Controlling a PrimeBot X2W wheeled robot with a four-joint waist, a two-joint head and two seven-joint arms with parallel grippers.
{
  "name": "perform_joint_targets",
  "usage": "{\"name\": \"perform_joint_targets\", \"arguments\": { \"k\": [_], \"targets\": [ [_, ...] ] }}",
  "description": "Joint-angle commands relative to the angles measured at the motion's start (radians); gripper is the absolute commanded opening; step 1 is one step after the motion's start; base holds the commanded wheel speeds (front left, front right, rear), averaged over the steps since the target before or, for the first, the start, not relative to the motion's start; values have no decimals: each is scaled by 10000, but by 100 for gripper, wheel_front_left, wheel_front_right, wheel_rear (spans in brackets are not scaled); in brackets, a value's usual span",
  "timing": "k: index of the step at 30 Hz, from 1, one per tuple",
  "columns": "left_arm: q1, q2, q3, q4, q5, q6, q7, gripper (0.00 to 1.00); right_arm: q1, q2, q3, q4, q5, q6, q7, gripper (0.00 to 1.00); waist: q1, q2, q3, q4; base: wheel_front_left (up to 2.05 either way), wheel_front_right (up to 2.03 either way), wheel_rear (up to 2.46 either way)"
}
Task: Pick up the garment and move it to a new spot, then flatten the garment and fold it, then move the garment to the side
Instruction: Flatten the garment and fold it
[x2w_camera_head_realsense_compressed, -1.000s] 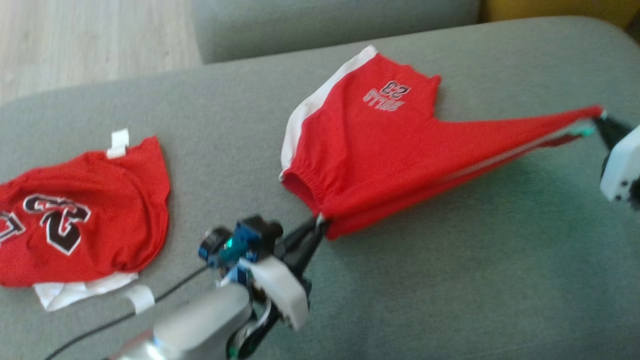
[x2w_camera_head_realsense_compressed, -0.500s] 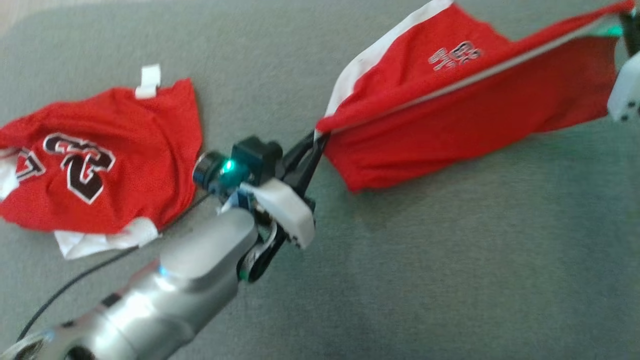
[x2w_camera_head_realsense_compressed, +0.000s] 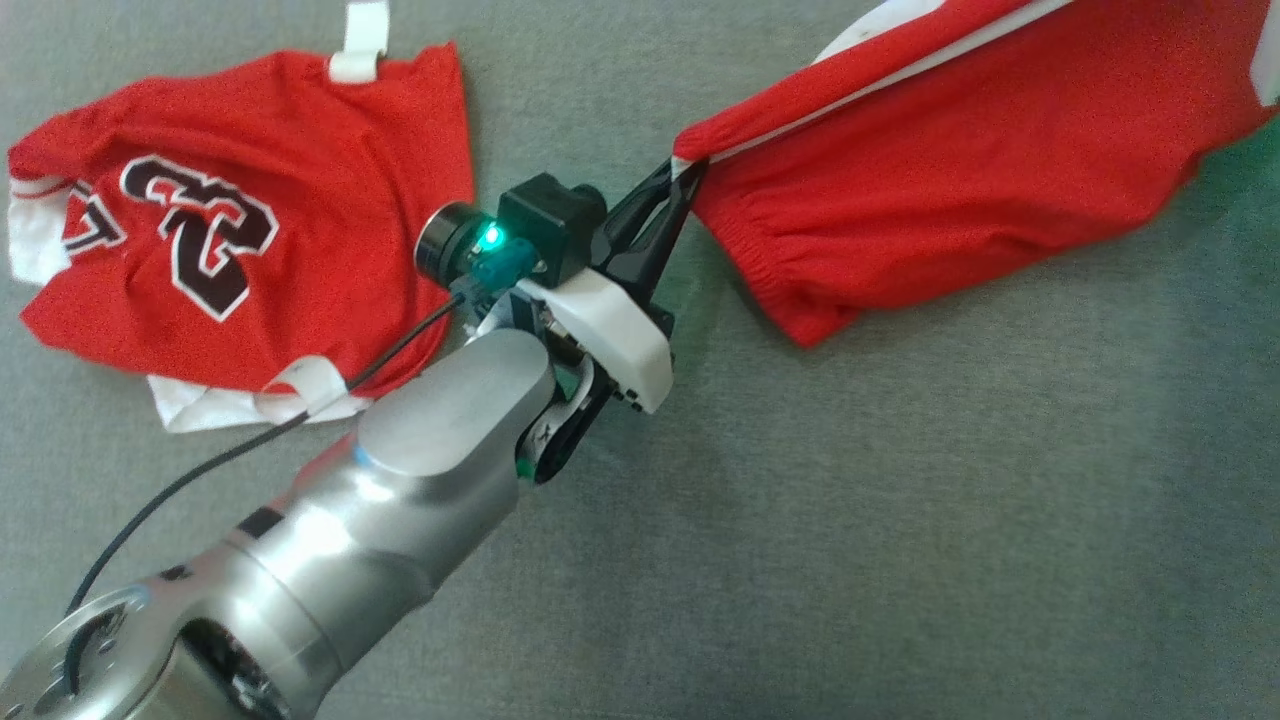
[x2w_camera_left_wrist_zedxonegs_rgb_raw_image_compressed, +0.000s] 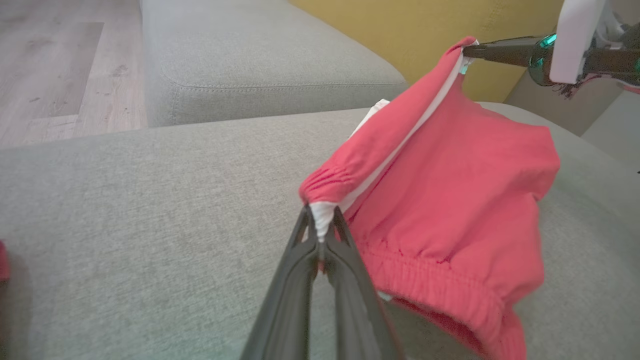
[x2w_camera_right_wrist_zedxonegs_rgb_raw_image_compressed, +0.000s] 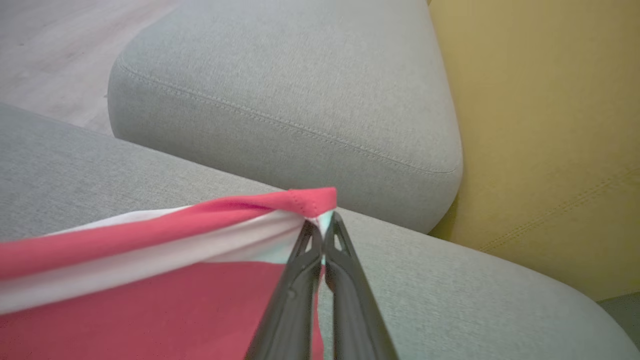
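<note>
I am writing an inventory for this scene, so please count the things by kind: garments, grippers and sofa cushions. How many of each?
Garments: 2 (red shorts, lifted; red jersey, lying flat)
Grippers: 2 (left gripper and right gripper, each shut on the red shorts)
Grey cushions: 2 (near cushion, far cushion)
Total: 6
</note>
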Motion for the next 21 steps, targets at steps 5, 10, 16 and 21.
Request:
{"name": "perform_joint_targets", "arguments": {
  "k": [5,10,16,21],
  "targets": [
    [-554,-76,353,88,74,-121,-208,0,-699,-72,96,445,-300,-23,-451,0,-1,0,532,473,0,0,0],
    [-718,-252,400,303,88,-230,-333,0,-1150,-89,-36,1193,-546,-23,-728,0,-1,0,757,620,0,0,0],
    [-762,-346,437,688,29,-284,-388,27,-1552,137,-738,1884,-561,-23,-1579,100,-1,0,743,618,0,0,0],
    [-571,-262,616,1097,-73,-141,-494,100,-1459,416,-1196,2485,-236,-23,-2651,100,-1,0,163,380,0,0,0]
  ]
}}
